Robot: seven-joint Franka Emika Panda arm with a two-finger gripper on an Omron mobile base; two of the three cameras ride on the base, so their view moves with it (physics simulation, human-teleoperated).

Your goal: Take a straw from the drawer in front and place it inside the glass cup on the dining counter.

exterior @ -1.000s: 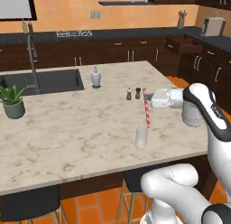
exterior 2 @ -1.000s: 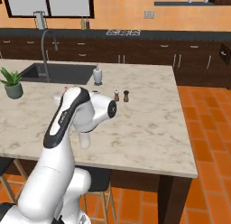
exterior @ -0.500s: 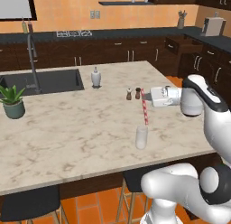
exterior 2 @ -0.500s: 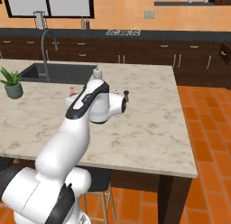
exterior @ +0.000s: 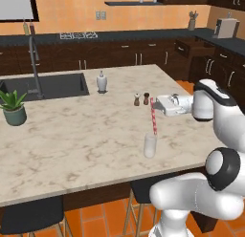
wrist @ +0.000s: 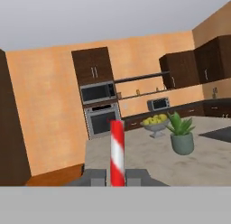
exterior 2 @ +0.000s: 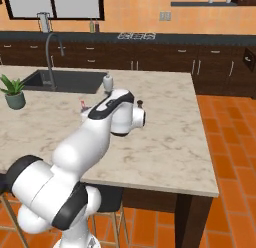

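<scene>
- The straw (exterior: 153, 115) hangs near-upright, clamped in the jaws at its top end, its lower tip just above the glass cup (exterior: 150, 145).
- Gripper (exterior: 158, 105) points sideways over the table (exterior: 72, 135).

Illumination is even and bright, with no visible lamp. Shadows are weak: a faint one lies on the beige marbled stone table (exterior: 72, 140) beneath the soap dispenser. No glare. All renders look soft and low-resolution; edges stay undistorted.
</scene>
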